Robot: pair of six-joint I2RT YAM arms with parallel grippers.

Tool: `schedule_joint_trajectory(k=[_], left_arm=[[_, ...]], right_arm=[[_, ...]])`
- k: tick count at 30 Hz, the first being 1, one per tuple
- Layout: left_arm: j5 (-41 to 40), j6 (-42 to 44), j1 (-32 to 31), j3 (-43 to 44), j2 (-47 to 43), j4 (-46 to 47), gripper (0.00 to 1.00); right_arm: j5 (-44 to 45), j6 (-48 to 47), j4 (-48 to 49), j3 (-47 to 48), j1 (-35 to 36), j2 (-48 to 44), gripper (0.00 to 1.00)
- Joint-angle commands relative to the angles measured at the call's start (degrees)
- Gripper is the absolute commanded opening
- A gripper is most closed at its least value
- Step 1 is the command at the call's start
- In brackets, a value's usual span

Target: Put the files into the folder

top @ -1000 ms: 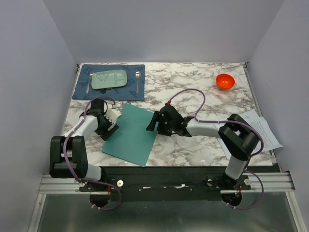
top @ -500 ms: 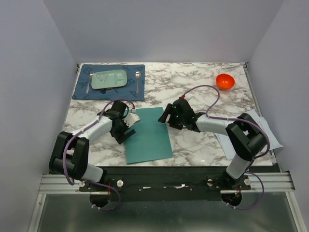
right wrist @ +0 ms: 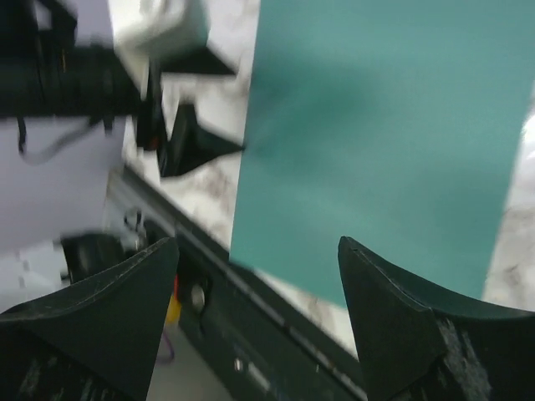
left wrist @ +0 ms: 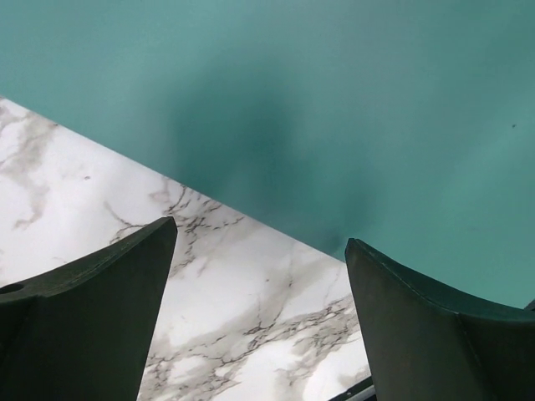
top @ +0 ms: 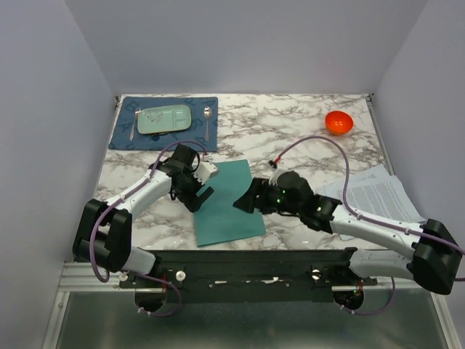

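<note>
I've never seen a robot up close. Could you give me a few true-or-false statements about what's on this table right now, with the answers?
1. The teal folder lies closed and flat on the table. True.
2. The files are inside it. False: the printed sheets lie outside it, at the table's right edge.
3. The left claw and right claw are both open, holding nothing. True.
4. The orange bowl sits on the placemat. False: it stands on bare marble at the far right; the placemat holds a pale green tray.

folder [left wrist: 351,109] flat on marble table [left wrist: 242,309] | end effector [left wrist: 259,322] fingers spread
</note>
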Motion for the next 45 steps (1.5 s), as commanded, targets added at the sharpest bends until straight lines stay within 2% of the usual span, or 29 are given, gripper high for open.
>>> schedule_joint_trajectory(k=[1,4,6,10,14,18,23,34,39,45], left_arm=[[2.0,-3.4,-1.7,0.7,-1.4,-1.0,0.96],[1.1,-3.7,-1.8,2.9,-1.7,-1.6,0.96],[-3.7,-3.8,-1.3,4.4,-1.6,-1.6,0.97],[-11.2,-4.6,1.8,8.9,-0.3,2.4,0.98],[-18.9,-7.9,3.3,14.5,5.8,7.4,0.98],[-23.2,-9.6,3.3,19.3,11.1,10.8,0.98],[-24.4,-10.7,3.3,24.3,17.9,11.1,0.98],[-28.2,-11.5,3.3,24.6,22.5,15.1,0.99],[-29.1,-11.7,3.3,24.6,23.9,16.4,0.99],[-31.2,-11.4,3.4,23.8,26.1,18.5,0.99]], right_arm=[[-6.8,3.1,4.4,-8.1,7.0,-1.6,0.86],[-14.2,6.3,17.8,-14.6,8.7,0.0,0.84],[-16.3,7.1,22.7,-15.1,9.8,4.1,0.83],[-17.4,10.2,28.2,-13.8,13.1,13.0,0.84],[-17.8,11.8,32.6,-13.1,14.2,18.2,0.83],[-15.5,10.6,28.6,-12.1,14.1,18.5,0.84],[-9.5,10.6,24.8,-12.0,14.1,17.3,0.83],[-0.8,12.5,11.5,-11.4,14.2,16.0,0.8],[2.2,17.5,9.1,-14.3,14.2,14.8,0.8],[9.8,21.4,6.7,-15.4,14.2,12.3,0.8]])
